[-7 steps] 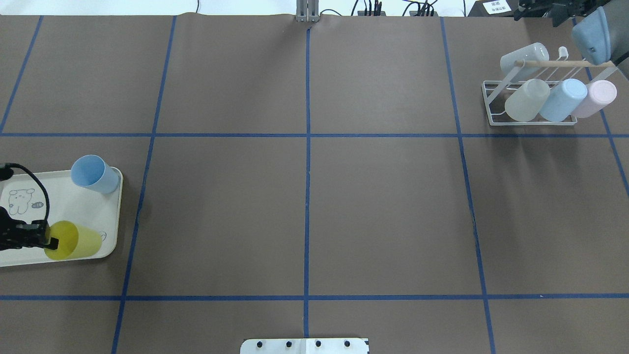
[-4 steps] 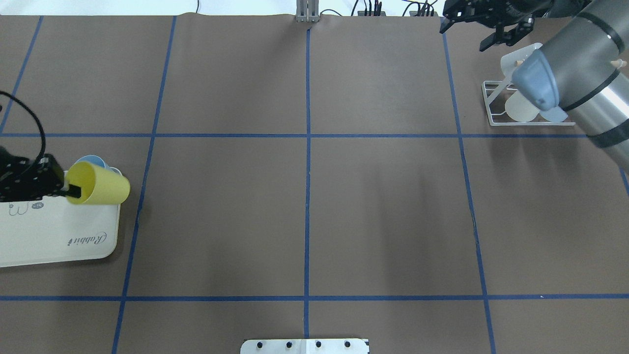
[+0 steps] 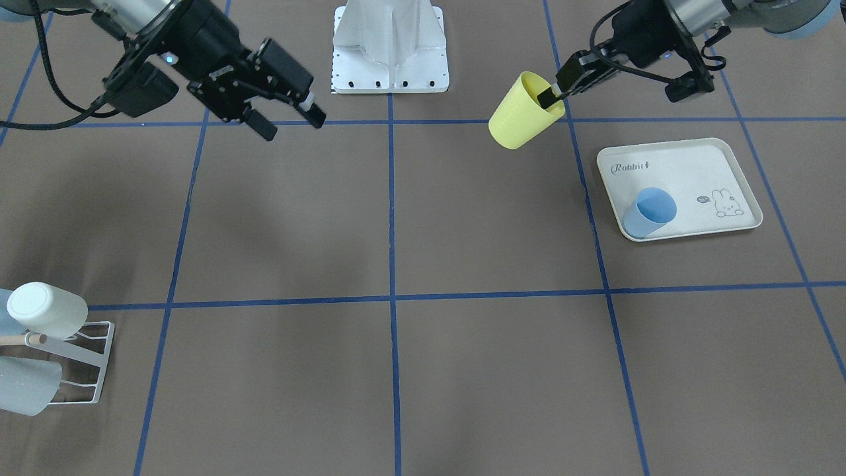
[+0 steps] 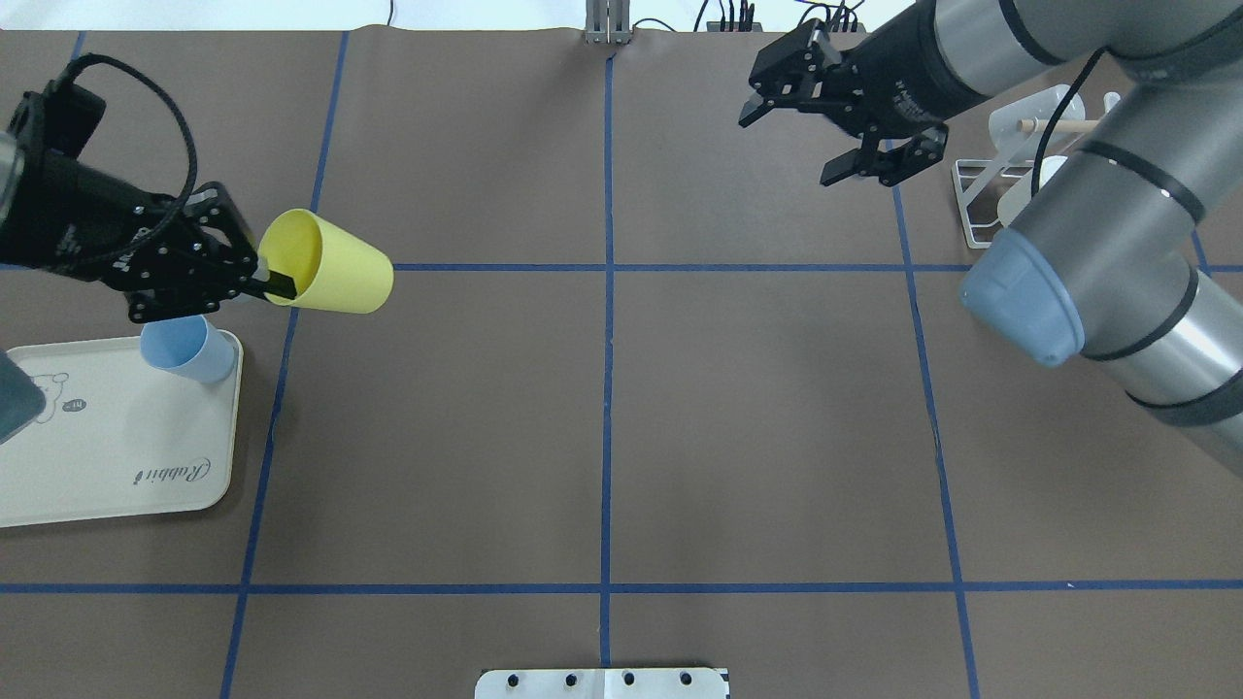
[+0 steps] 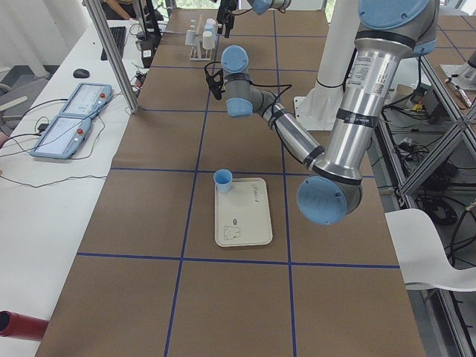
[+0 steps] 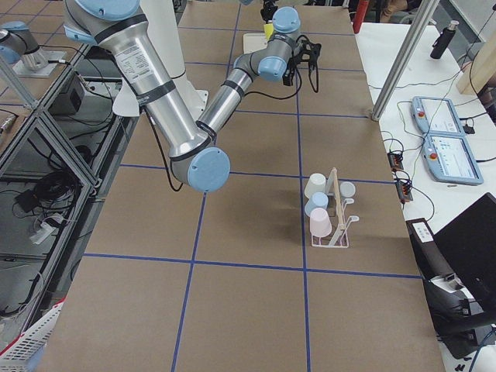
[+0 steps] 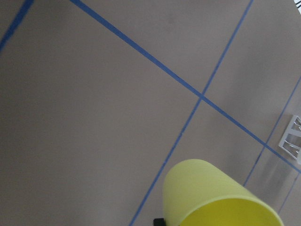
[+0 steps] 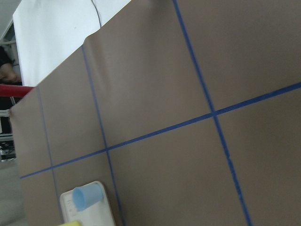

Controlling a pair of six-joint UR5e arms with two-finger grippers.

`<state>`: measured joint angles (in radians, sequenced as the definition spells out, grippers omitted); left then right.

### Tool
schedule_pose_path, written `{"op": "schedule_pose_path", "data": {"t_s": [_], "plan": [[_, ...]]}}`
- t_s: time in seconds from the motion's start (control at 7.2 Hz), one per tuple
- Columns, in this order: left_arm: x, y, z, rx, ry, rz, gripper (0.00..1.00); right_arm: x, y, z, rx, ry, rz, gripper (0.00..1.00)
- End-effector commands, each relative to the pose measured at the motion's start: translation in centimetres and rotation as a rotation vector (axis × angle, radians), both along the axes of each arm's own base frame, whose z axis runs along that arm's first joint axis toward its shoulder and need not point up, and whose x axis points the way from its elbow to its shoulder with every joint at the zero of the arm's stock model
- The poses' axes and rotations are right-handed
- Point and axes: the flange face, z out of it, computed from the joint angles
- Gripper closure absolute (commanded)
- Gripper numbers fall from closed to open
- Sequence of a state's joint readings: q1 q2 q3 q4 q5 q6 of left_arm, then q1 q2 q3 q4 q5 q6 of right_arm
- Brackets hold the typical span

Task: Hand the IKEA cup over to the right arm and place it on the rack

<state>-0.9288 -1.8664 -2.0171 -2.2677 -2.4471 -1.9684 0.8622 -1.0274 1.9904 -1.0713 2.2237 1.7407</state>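
Yellow plastic cup (image 4: 335, 264) is at the tip of the left jaws, in the air above the brown paper-covered worktop (image 4: 602, 417) with its blue tape grid. It is on the robot's left half, off the tray and well short of the centre line. One black finger (image 4: 282, 285) sits inside the mouth and the other is outside the wall, so the left jaws are clamped on the cup's rim.

The cup is tipped over almost on its side. Its open mouth faces back toward the left arm (image 4: 68, 218) and its closed base points out toward the worktop's middle. It is a tapered, smooth, plain tumbler with no handle and nothing visible inside. The left wrist view shows only its wall and rim (image 7: 216, 197) at the bottom of the picture.

Right jaws are spread wide with nothing between them. They hang in the air on the robot's right half, at the end of the grey right arm (image 4: 1097, 233) with its light-blue joint caps, well apart from the cup.

Small white wire rack (image 4: 971, 199) with a wooden dowel stands behind the right arm, partly hidden by it. Several pale cups (image 6: 318, 205) hang on it.

Cream rectangular tray with a rabbit print (image 4: 117, 466) lies near the worktop's left edge. A light-blue plastic cup (image 4: 189, 347) sits at its corner, just below the left jaws in the overhead view.
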Motion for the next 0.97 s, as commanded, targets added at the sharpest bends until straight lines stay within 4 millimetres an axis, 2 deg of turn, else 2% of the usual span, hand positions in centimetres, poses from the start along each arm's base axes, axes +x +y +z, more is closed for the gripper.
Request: {"op": "schedule_pose_path", "data": {"t_s": [0.0, 0.14, 0.42, 0.83], "plan": [[1.4, -0.3, -1.5, -0.002, 0.115, -0.065, 1.00, 0.0, 5.8, 2.5, 0.101, -0.375, -0.071, 0.02], [1.8, 0.0, -0.8, -0.028, 0.233, -0.073, 1.00, -0.5, 6.9, 4.1, 0.171, -0.468, -0.089, 0.02], [2.4, 1.6, 0.3, -0.130, 0.543, -0.076, 1.00, -1.3, 8.1, 4.7, 0.210, -0.615, -0.079, 0.02], [5.3, 7.4, -1.2, -0.294, 0.883, 0.103, 1.00, -3.0, 10.1, 3.9, 0.219, -0.726, -0.063, 0.02]]}}
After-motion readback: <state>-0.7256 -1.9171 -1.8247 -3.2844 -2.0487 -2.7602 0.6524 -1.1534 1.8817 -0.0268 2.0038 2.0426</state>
